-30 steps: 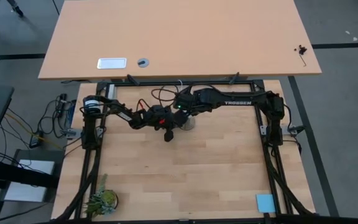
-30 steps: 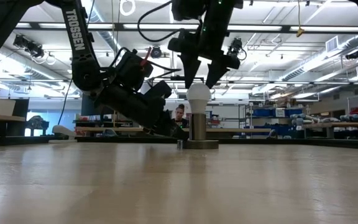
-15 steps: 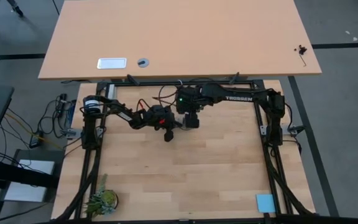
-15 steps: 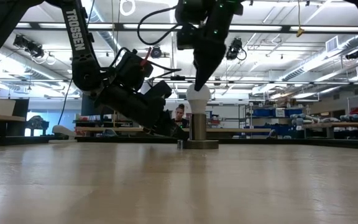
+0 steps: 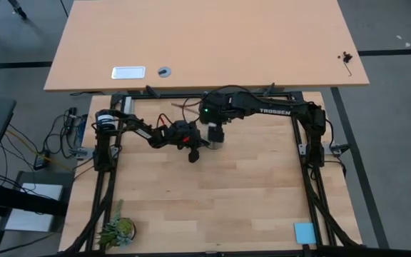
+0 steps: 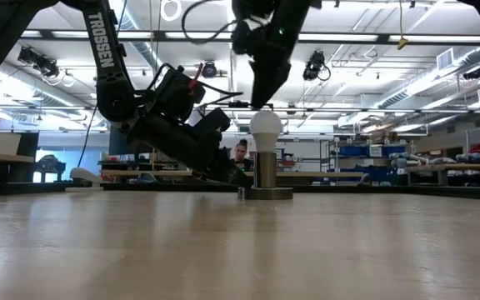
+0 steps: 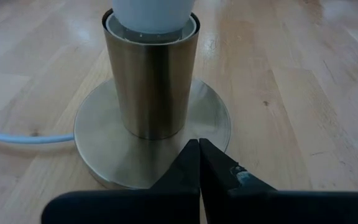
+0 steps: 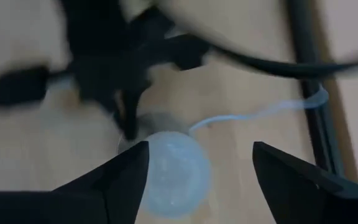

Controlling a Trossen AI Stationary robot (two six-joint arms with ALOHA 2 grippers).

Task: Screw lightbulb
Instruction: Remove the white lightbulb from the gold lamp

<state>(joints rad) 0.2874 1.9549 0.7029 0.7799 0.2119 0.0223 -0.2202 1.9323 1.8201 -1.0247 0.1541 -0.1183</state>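
risk: right gripper [image 8: 194, 180] above the lightbulb [image 6: 265, 130], jaws spread – a skewed grip could cross-thread it in the socket [image 7: 151, 74] | bulb: upright in socket, tabletop [image 5: 248, 193] 12 o'clock | left gripper [image 7: 199, 163]: jaws pressed together on socket base | change: right wrist has turned – bulb unmoved

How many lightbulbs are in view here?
1. The lightbulb sits upright in the metal socket near the table's back middle, below the right pincer. None show elsewhere, though the arms could hide one.
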